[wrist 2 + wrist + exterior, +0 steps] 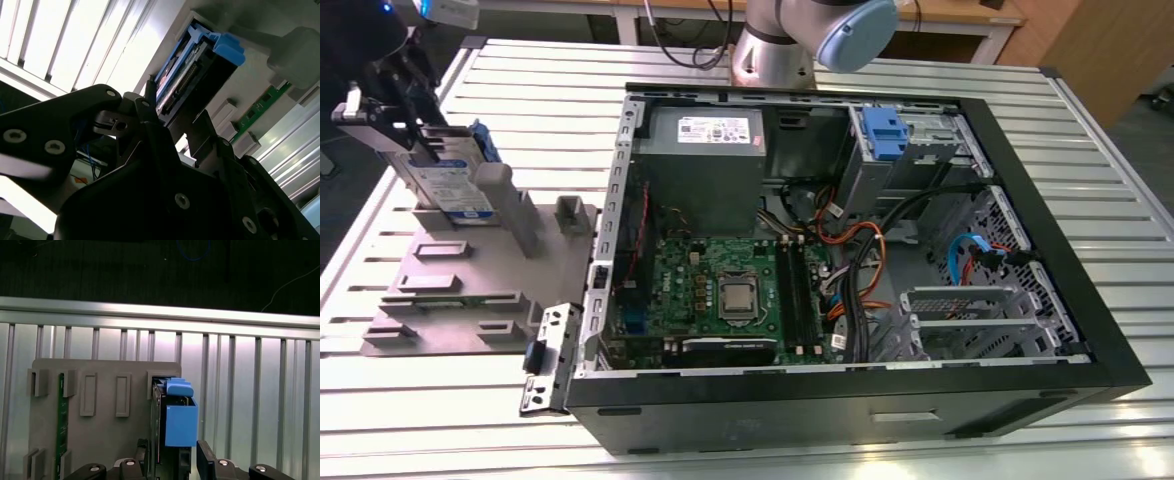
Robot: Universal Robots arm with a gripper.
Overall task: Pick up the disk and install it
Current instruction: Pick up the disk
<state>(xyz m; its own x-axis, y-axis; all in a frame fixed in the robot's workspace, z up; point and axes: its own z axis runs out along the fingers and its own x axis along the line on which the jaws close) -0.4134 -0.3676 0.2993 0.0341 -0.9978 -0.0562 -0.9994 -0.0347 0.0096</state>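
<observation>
The disk [451,178], silver-grey with a white-and-blue label and blue side rails, stands on edge in a slot of the grey fixture [454,285] at the exterior view's left. My gripper [394,110] hangs over it from above. In both wrist views the two black fingers [204,456] straddle the disk [176,415], one on each flat side, with narrow gaps showing; the gripper [172,459] is open. The second wrist view shows the disk's connector edge and blue rail [200,60] just beyond the fingertips [146,107].
The open computer case [854,395] lies on the slatted metal table [1121,160], with a grey power-supply box [704,150], motherboard [720,290], cables and a blue bracket [881,130] in the drive bay. A green memory module [61,415] stands in the fixture.
</observation>
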